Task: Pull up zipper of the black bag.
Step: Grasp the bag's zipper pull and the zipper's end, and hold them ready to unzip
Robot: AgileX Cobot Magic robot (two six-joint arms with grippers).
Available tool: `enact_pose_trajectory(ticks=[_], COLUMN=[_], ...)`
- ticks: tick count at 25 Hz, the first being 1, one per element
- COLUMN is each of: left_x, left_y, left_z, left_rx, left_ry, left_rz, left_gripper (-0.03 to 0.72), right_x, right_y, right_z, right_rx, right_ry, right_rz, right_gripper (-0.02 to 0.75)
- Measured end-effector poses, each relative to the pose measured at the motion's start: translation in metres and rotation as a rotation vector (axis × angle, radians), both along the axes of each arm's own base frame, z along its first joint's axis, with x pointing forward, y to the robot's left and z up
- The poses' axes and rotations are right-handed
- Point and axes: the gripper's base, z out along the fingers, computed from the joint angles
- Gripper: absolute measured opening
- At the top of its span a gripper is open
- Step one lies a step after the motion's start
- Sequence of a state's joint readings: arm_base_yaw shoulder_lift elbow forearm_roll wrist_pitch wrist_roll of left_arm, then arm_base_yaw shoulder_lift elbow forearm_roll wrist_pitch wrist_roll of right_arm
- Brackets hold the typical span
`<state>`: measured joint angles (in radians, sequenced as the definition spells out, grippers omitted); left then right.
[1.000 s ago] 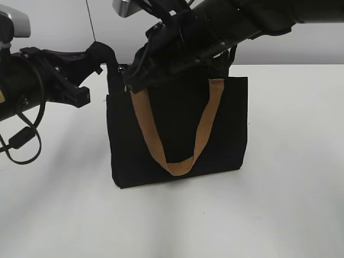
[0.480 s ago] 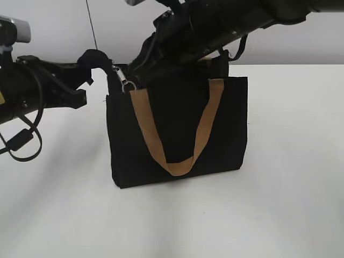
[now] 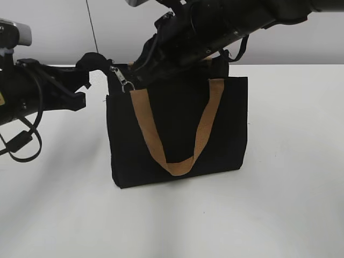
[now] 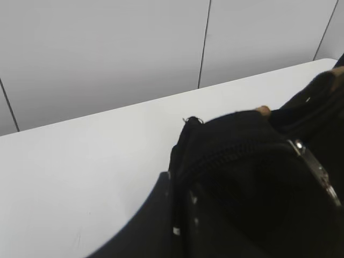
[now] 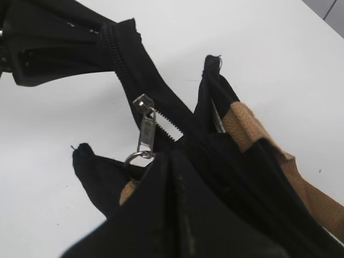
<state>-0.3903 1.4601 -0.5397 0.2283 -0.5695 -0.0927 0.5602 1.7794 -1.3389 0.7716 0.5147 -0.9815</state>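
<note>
The black bag (image 3: 177, 129) stands upright on the white table, one tan handle hanging down its front. Its zipper (image 3: 122, 78) sits near the top left corner, with the silver tab slanting down-right toward my right gripper (image 3: 141, 72). In the right wrist view the slider, tab and ring (image 5: 145, 126) lead straight to my shut fingertips (image 5: 166, 161), and the ring's edge is tucked under them. My left gripper (image 3: 95, 60) is shut on the bag's zip-end fabric and holds it up; this also shows in the right wrist view (image 5: 64, 40). The left wrist view shows the bag top (image 4: 242, 177) and the tab (image 4: 317, 169).
The white table (image 3: 279, 204) spreads around the bag. A grey panelled wall (image 4: 107, 54) stands behind it. My right arm (image 3: 226, 21) crosses above the bag top. A cable loop (image 3: 21, 142) hangs under my left arm.
My right gripper has drawn up and to the right off the bag's left corner, uncovering the slider and tab. My left gripper has shifted slightly left, still holding the fabric.
</note>
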Motion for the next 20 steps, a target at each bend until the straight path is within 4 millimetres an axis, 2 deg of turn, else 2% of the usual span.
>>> enact_pose_trajectory(ticks=[2, 4, 6, 8, 20], left_x=[0.0, 0.0, 0.001, 0.001, -0.003], left_y=[0.0, -0.001, -0.002, -0.002, -0.009], left_z=[0.001, 0.003, 0.005, 0.007, 0.012], left_rx=[-0.006, -0.018, -0.032, -0.041, -0.056], left_ry=[-0.01, -0.031, -0.053, -0.069, -0.123], left_rz=[-0.003, -0.007, -0.011, -0.015, -0.104], left_gripper=[-0.008, -0.008, -0.008, -0.008, -0.008], right_x=[0.0, 0.0, -0.001, -0.001, 0.001], right_y=[0.0, 0.001, 0.001, 0.001, 0.006], right_z=[0.0, 0.0, 0.001, 0.001, -0.01], right_rx=[0.004, 0.012, 0.022, 0.029, 0.055], right_ry=[0.001, 0.007, 0.018, 0.023, 0.085], right_rz=[0.0, -0.003, -0.003, -0.005, -0.015], right_gripper=[0.034, 0.121, 0.245, 0.286, 0.293])
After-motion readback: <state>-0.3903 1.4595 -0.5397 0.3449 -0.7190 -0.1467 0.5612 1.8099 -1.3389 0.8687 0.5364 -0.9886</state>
